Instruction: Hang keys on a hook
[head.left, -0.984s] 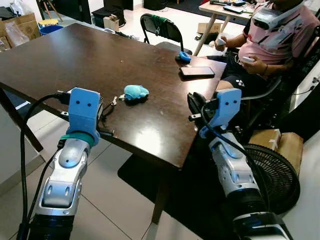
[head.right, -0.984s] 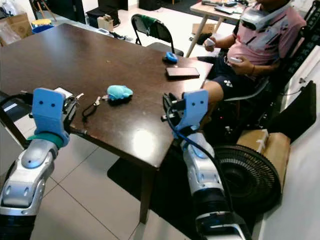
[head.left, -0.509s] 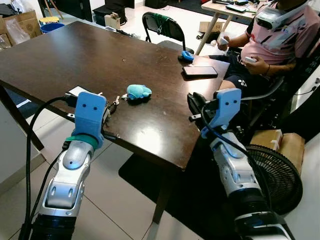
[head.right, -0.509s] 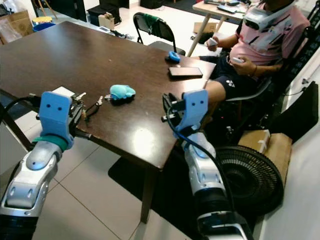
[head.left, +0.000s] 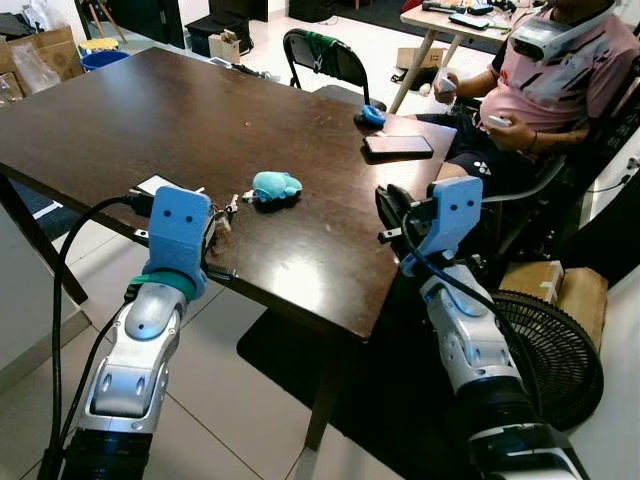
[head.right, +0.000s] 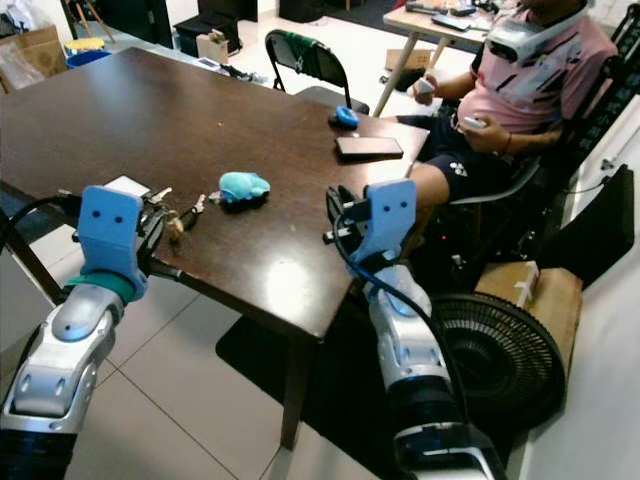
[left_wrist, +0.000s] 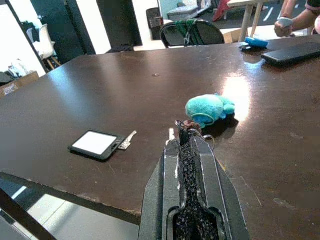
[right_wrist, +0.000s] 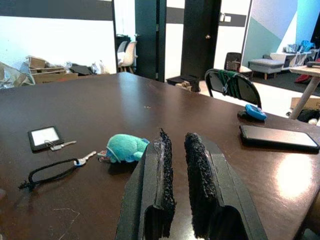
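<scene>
Black fingers of the left gripper (left_wrist: 189, 131) are pressed together at lower centre of its wrist view, their tips well above the table, holding a key ring with a brown charm (left_wrist: 208, 108). Right gripper (right_wrist: 175, 141) hovers at the table's near right edge, fingers slightly parted, empty. Further back, a card tag (left_wrist: 96, 144) with its own key. No hook anywhere, so I'd say pickup is done and hanging is all ahead.
</scene>
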